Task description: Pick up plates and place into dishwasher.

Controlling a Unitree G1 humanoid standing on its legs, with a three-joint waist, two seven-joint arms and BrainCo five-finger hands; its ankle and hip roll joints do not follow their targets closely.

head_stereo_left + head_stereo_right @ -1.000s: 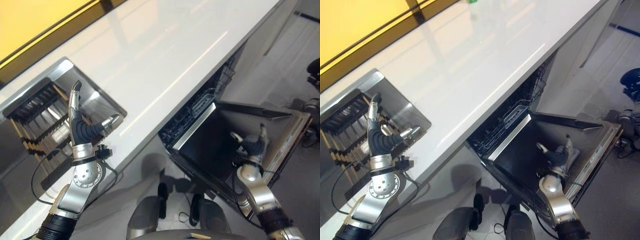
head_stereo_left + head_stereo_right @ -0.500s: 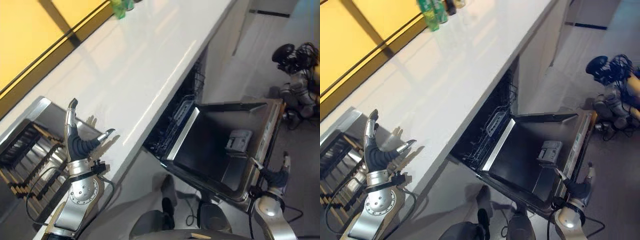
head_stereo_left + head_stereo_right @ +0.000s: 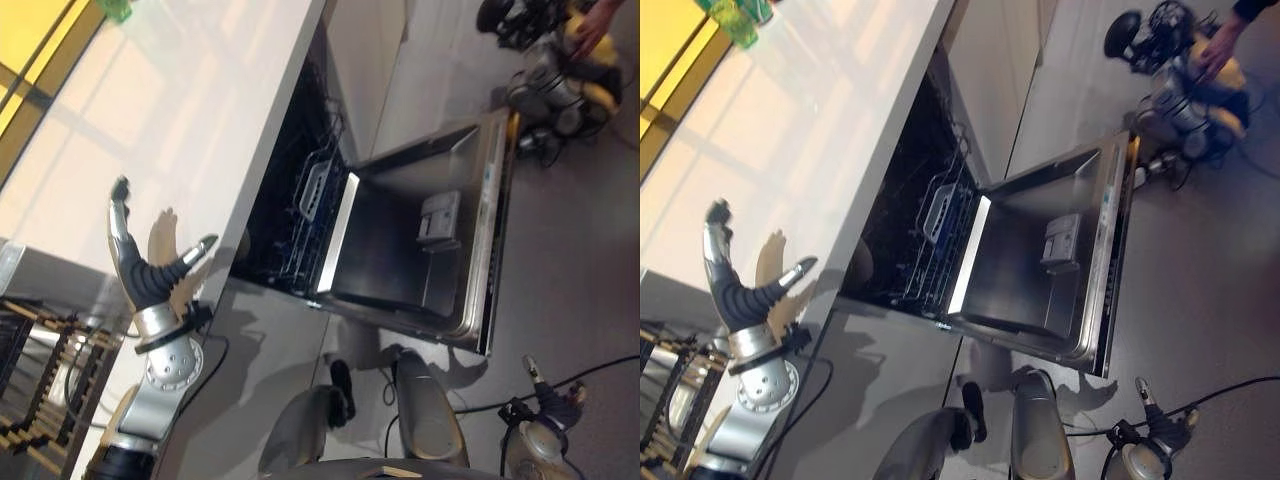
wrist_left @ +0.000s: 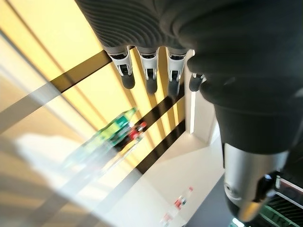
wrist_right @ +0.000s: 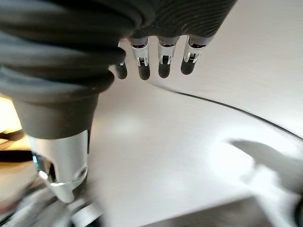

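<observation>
The dishwasher stands open under the white counter (image 3: 190,120), its steel door (image 3: 400,250) folded down flat and a wire rack (image 3: 305,210) showing inside the dark tub. My left hand (image 3: 145,280) is raised beside the counter's edge, open, fingers straight and thumb spread, holding nothing. In the left wrist view its fingers (image 4: 149,71) point toward the yellow wall. My right hand (image 3: 548,405) hangs low over the grey floor, right of the door and apart from it. The right wrist view shows its fingers (image 5: 163,64) straight and empty.
A slatted dish rack (image 3: 45,370) sits in the sink at lower left. Green bottles (image 3: 735,18) stand at the counter's far end. At the upper right, a person's hand (image 3: 1220,35) reaches to a machine (image 3: 550,85) on the floor beyond the door.
The camera has swung right, so the whole scene shifted. My right hand has dropped from the dishwasher door to low over the floor. My left hand stays raised and open.
</observation>
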